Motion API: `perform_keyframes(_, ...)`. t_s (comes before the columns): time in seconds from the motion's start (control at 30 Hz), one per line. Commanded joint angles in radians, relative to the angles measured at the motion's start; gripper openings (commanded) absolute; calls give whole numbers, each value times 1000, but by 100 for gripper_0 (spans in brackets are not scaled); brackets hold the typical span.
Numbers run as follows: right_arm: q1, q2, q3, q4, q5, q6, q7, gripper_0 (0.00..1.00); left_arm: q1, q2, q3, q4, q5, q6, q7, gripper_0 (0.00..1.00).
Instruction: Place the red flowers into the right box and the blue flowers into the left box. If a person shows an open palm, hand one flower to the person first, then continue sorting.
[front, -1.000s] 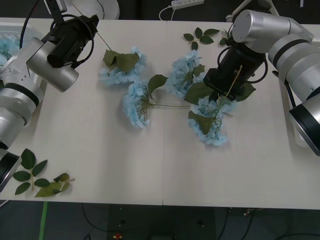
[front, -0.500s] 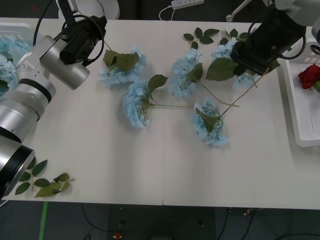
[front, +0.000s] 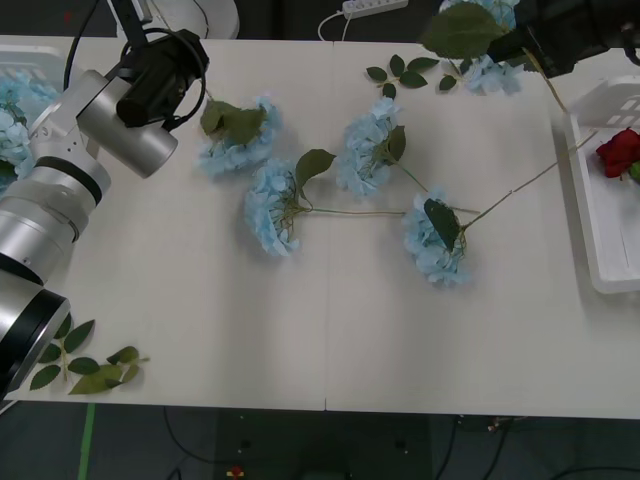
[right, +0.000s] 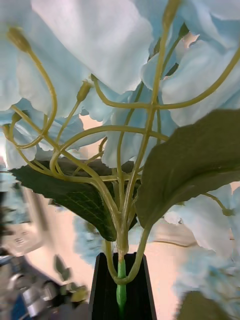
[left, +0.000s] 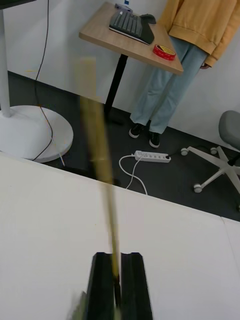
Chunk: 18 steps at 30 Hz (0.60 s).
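Note:
Four blue flowers lie on the table: one (front: 240, 135) whose stem runs into my left gripper (front: 196, 62), and three loose ones (front: 272, 205), (front: 368, 155), (front: 435, 240). In the left wrist view the black fingers (left: 105, 285) are shut on that thin yellowish stem (left: 97, 150). My right gripper (front: 527, 45) holds another blue flower (front: 480, 25) lifted at the back right; its fingers (right: 102, 295) are shut on the green stem (right: 120, 292) under the cluster (right: 100, 40). The right box (front: 588, 215) holds a red flower (front: 618, 152). The left box (front: 30, 52) holds blue flowers (front: 10, 115).
Loose green leaf sprigs lie at the front left (front: 85, 362) and at the back middle (front: 400, 72). A long stem (front: 540, 180) from the front-right blue flower reaches toward the right box. A power strip (front: 375, 6) lies beyond the table's far edge.
My right gripper has lifted its blue flower off the table and carried it up toward the back right. The loose flower beneath it shifted slightly. The left arm barely moved.

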Motion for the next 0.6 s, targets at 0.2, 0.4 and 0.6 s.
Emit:
perform_keyframes(0.2,-60,-12,-8,-113,-281,12,142,0,5,113,-30,-43,11,-69,-7,0)
perform_keyframes(0.4,-18,0,-6,-320,-283,-13,360,0,218,254,-13,-303,31,-158,9,0)
perform_keyframes(0.6,99,2,-8,-617,-318,-138,520,0,593,403,104,-775,60,-162,79,0)
